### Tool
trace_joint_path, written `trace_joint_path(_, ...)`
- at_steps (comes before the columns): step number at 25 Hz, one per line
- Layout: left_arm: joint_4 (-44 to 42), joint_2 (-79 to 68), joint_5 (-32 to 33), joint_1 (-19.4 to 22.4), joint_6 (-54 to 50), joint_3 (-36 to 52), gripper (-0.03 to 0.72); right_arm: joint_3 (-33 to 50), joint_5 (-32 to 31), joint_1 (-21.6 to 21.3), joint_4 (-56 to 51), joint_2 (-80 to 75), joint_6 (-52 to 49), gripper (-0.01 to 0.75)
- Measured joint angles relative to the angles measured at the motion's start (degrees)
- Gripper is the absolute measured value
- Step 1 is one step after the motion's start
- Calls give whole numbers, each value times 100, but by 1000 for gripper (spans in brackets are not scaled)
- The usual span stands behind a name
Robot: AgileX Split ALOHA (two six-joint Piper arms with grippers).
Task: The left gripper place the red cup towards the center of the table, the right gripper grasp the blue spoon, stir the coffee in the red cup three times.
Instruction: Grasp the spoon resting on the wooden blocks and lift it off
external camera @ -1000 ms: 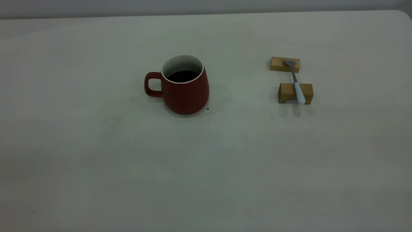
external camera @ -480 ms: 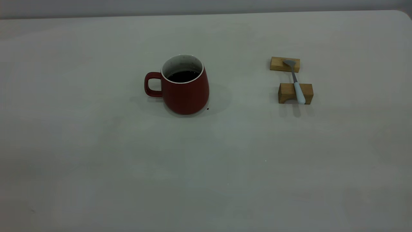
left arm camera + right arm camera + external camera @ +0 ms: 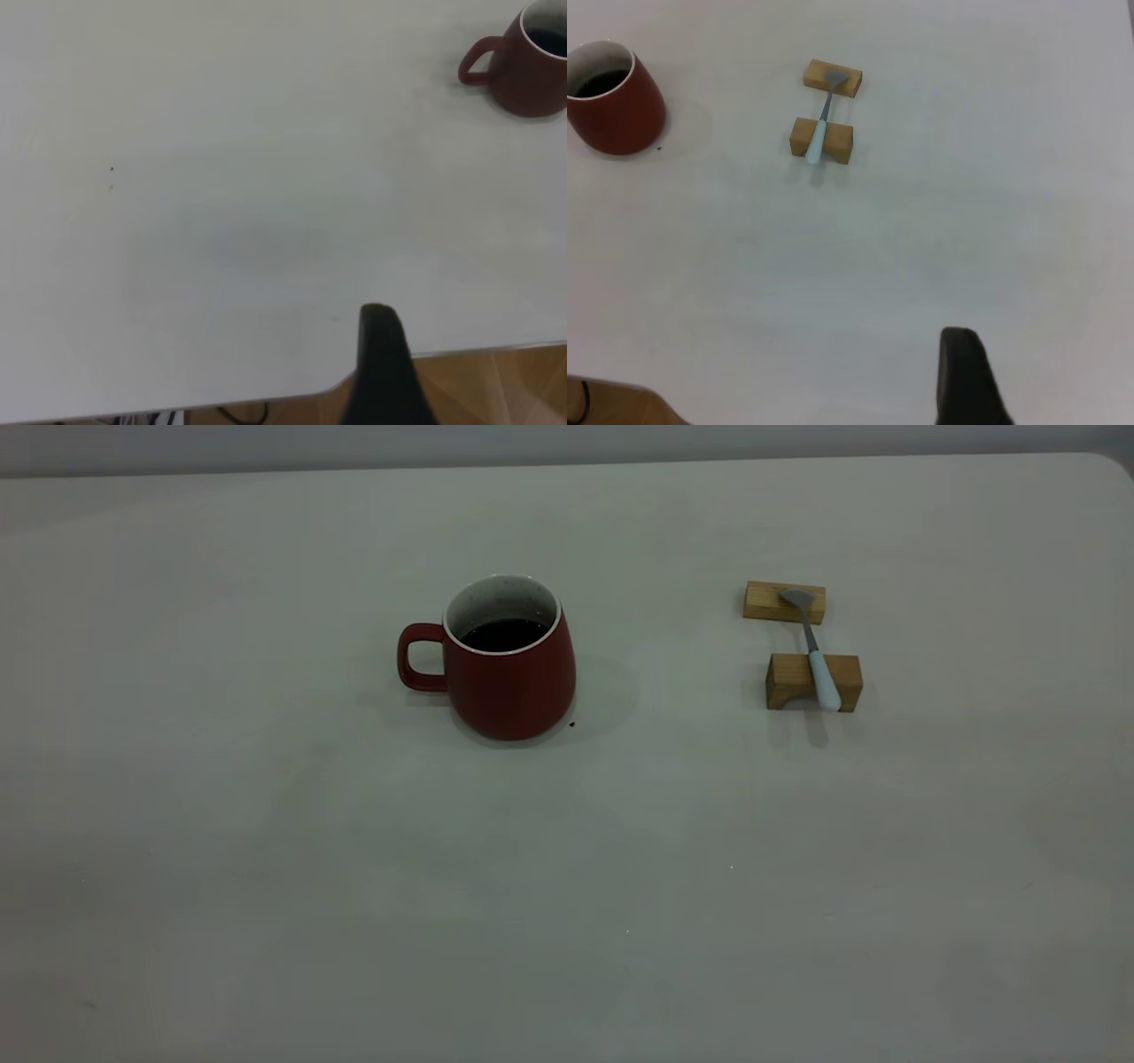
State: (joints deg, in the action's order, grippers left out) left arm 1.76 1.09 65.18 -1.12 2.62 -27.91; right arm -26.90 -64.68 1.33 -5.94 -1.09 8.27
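The red cup point(image 3: 509, 669) stands upright on the table point(image 3: 567, 886), a little left of its middle, handle to the left, with dark coffee point(image 3: 505, 634) inside. Off to its right the blue spoon point(image 3: 822, 671) lies across two wooden blocks, bowl on the far one. Neither gripper shows in the exterior view. In the left wrist view only a dark part of my left gripper point(image 3: 383, 372) shows, over the table's near edge and far from the cup point(image 3: 530, 66). My right gripper point(image 3: 966, 381) likewise shows as one dark part, well away from the spoon point(image 3: 819, 135) and cup point(image 3: 616, 111).
Two tan wooden blocks point(image 3: 784, 601) point(image 3: 797, 681) carry the spoon. A tiny dark speck point(image 3: 571, 724) lies by the cup's base. The table's edge point(image 3: 461, 347) and a wooden floor point(image 3: 496, 390) beyond it show in the left wrist view.
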Motion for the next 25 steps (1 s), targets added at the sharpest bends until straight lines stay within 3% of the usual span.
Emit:
trace_joint_path(13,0,0,0,0,0,0,585,-91,13,0,212,-145,-399,500)
trace_joint_path(20,0,0,0,0,0,0,585,-874,457,0,939,-2287,-506,706)
trace_joint_path(25,0,0,0,0,11,2,585,-1184,1304,0,999,-4314,-588,727)
